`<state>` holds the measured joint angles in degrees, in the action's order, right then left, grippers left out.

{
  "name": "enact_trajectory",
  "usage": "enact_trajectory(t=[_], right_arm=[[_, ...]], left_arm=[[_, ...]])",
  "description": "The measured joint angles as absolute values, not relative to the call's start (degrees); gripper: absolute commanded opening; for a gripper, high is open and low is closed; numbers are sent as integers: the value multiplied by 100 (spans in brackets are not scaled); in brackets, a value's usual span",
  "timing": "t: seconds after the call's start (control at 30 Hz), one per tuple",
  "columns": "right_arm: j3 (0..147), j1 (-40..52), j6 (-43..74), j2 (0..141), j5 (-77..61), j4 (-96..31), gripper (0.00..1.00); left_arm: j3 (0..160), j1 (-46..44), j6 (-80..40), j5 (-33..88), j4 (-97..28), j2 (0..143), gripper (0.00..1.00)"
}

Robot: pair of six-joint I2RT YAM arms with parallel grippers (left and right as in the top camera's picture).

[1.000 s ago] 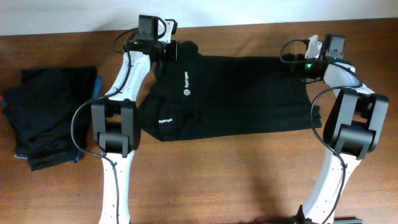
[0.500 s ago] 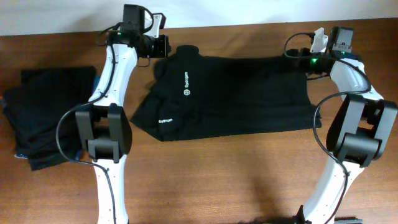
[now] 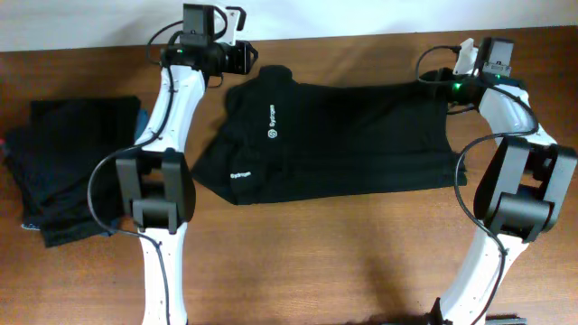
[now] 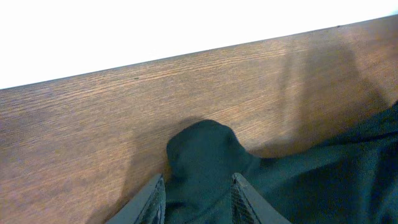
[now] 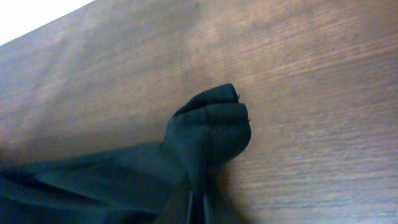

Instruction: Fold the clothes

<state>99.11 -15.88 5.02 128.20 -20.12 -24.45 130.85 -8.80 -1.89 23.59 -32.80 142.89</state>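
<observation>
Cloth shows at both wrists on my feeds. The left gripper [image 4: 198, 200] sits released with its two fingers [image 4: 152, 200] spread apart. A rounded lump of the soft black fabric shirt with small white printed marks [image 3: 343, 135] lies between them and just ahead, resting on the brown wooden surface [image 4: 74, 143]. The right gripper [image 5: 196, 208] is clenched on a corner of the same shirt, its fingers pressed together and a bunched fold poking out just beyond the tips. From overhead I see the shirt spread flat between the two grippers, with the white marks nearer the left one. Well out on the far side of the left gripper, apart from the shirt, sits a dark stack of folded black garments with a teal-blue edge [image 3: 68, 171], touched by neither gripper.
</observation>
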Motion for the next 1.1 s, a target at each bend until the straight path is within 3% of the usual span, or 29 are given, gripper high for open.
enact_trajectory(t=[0.17, 0.43, 0.67, 1.1], right_arm=[[9911, -1588, 495, 12820, -1929, -2112, 38], [9911, -1588, 502, 13021, -1887, -1835, 51], [9911, -1577, 497, 13155, -1885, -1503, 58], [9915, -1391, 478, 13627, -1887, -1212, 61]], left_arm=[[13085, -895, -189, 2359, -3203, 14680, 35], [13082, -945, -189, 2368, -3096, 14820, 36], [13082, -998, -145, 2375, -3028, 14820, 54], [13082, -1000, -143, 2375, -2700, 15150, 59]])
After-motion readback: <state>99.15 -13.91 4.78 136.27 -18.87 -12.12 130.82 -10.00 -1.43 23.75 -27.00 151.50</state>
